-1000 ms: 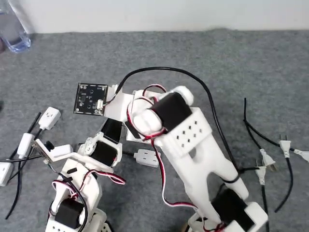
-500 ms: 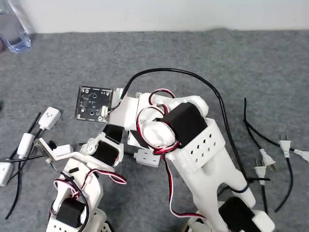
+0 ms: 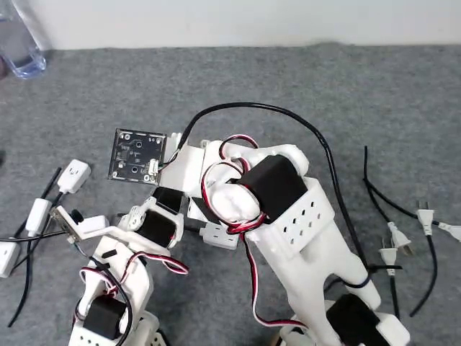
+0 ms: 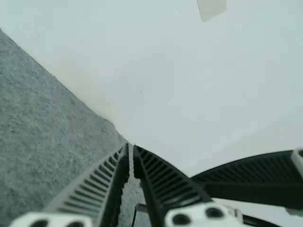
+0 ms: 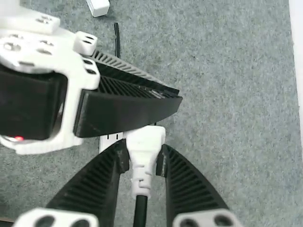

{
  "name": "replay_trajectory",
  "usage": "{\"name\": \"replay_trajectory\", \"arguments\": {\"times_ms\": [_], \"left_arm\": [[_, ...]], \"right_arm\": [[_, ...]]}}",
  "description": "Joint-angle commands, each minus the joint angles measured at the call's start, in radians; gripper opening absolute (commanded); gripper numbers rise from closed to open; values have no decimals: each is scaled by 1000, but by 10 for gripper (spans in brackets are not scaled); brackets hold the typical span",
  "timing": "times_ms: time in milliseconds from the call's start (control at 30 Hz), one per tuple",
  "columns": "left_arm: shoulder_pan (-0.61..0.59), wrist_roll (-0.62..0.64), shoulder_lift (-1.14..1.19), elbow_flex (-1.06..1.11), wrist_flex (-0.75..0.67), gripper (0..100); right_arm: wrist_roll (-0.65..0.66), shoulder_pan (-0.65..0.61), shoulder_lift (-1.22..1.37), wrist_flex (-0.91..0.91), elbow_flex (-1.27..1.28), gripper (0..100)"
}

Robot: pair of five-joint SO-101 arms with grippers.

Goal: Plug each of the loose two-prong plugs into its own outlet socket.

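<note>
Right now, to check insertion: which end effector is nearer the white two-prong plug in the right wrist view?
Right. The right end effector grips the white two-prong plug; the left end effector lies crosswise just ahead of it.

high: down over grey mat [image 3: 360,94] | left wrist: along jaws toward white wall [image 4: 189,71] | right wrist: close, down at mat

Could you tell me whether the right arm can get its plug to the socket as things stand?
Probably not: the right gripper holds the plug above the mat, not at the socket; the left gripper, shut, crosses close by, so room looks tight.
</note>
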Motion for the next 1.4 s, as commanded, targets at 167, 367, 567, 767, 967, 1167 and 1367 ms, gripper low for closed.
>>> {"name": "replay_trajectory", "arguments": {"times_ms": [167, 367, 567, 767, 967, 1167, 1367], "left_arm": [[8, -8, -3, 5, 0, 13], [43, -8, -3, 28, 0, 13], [54, -8, -3, 31, 0, 13], [91, -8, -3, 51, 0, 13], [110, -9, -3, 62, -2, 13], [110, -9, -3, 62, -2, 13], [54, -9, -3, 35, -5, 13]], "right_arm": [[-14, -38, -50, 36, -55, 8], [-15, -38, -50, 35, -57, 8], [-15, -36, -50, 35, -57, 8], [-15, -38, -50, 33, -57, 8], [-15, -35, -50, 33, -57, 8], [-15, -35, -50, 33, -57, 8], [-14, -30, -48, 36, -55, 8]]}}
